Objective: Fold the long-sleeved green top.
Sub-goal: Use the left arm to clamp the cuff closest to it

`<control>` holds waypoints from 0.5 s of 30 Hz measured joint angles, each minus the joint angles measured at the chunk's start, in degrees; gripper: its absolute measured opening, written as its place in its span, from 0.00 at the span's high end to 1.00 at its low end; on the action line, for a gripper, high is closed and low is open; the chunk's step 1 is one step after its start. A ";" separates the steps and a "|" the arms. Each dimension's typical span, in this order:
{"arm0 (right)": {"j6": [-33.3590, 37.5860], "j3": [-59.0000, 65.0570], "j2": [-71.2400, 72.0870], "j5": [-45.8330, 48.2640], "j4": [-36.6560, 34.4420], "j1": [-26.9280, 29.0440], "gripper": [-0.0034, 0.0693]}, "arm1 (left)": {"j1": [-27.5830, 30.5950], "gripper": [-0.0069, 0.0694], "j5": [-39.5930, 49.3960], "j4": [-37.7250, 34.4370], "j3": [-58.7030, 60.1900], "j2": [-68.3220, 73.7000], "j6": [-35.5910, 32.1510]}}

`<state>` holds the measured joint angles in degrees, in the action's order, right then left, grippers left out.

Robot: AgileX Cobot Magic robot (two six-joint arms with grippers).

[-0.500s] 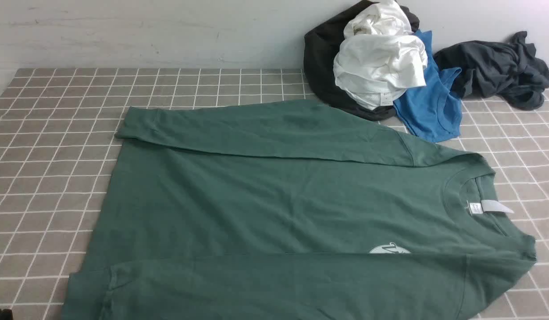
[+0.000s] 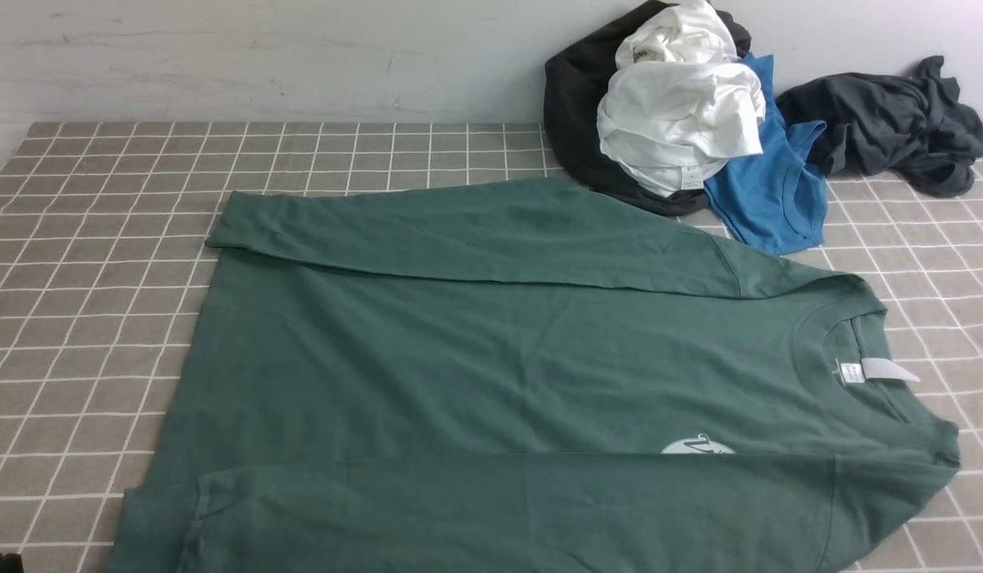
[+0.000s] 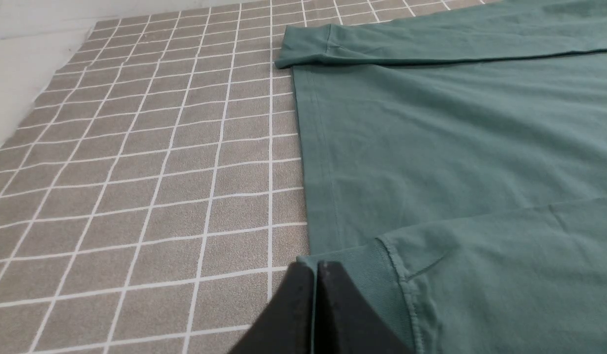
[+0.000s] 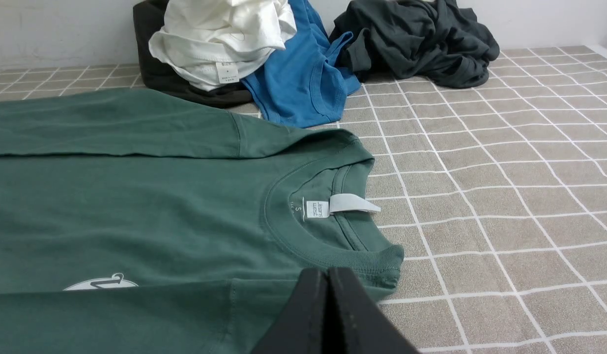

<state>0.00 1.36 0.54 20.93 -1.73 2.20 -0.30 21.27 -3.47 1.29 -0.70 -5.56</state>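
Observation:
The green long-sleeved top lies flat on the tiled table, neck to the right, with both sleeves folded across the body. Its white neck label and part of the white chest logo show. My left gripper is shut, and its tips sit by the near sleeve's ribbed cuff. In the front view only a dark bit of it shows at the bottom left. My right gripper is shut, by the near shoulder beside the collar. It is out of the front view.
At the back right against the wall lies a pile: a white garment on a black one, a blue tank top and a dark grey garment. Bare tiled table lies to the left.

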 joint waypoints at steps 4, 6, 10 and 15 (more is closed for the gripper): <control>0.00 0.00 0.00 0.00 0.00 0.00 0.97 | 0.00 0.92 -0.44 0.00 0.00 0.00 -0.12; 0.00 0.00 0.00 0.00 0.00 0.00 0.97 | 0.00 0.92 -0.51 0.00 0.00 0.00 -0.17; 0.00 0.00 0.00 0.00 2.96 0.00 0.97 | 0.00 0.92 -0.56 0.00 0.05 0.00 -0.77; 0.00 0.11 0.00 -1.49 7.30 0.00 0.97 | 0.00 0.92 -1.93 -0.06 0.11 0.00 -1.47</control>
<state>0.00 1.47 0.54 19.44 5.57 2.20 -0.30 19.34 -3.53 1.40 -0.70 -7.02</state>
